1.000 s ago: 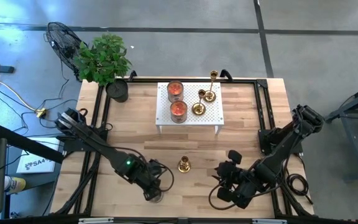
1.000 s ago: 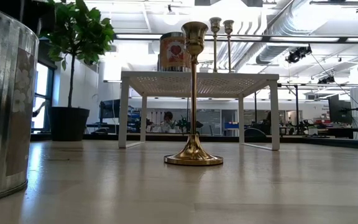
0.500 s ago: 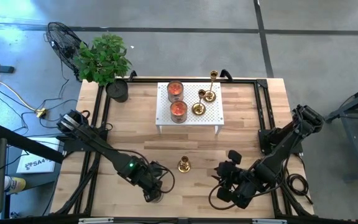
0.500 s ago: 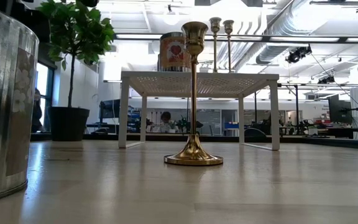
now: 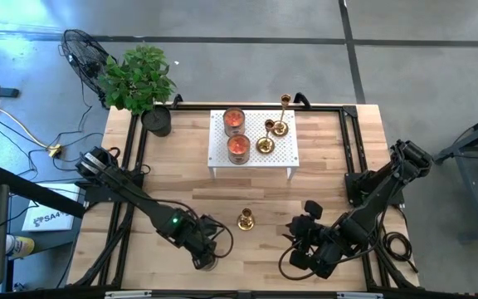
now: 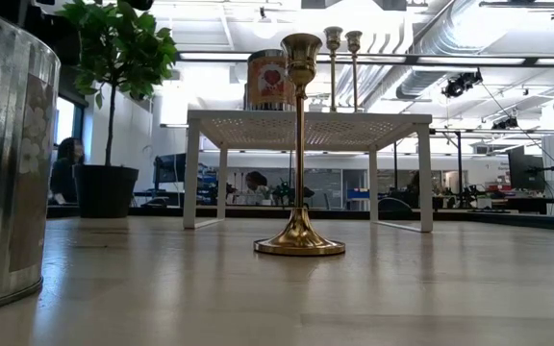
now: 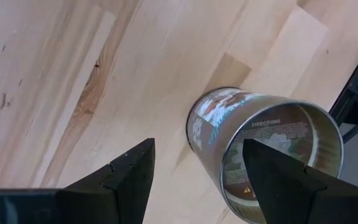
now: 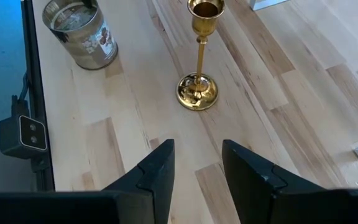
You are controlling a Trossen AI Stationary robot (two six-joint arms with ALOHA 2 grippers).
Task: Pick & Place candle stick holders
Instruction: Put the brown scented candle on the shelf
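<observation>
Here, left pincer (image 7: 194, 171) gapes beside tin (image 7: 263, 149), empty.

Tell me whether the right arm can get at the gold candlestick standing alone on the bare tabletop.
Probably yes. The right gripper is open and faces the candlestick, with only bare table between them; the grey tin stands off to one side.

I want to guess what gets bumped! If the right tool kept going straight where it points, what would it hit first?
Most likely the gold candle stick holder standing on the table. It lies straight ahead of the open right tool, with only bare wood between them, though depth is hard to judge.
</observation>
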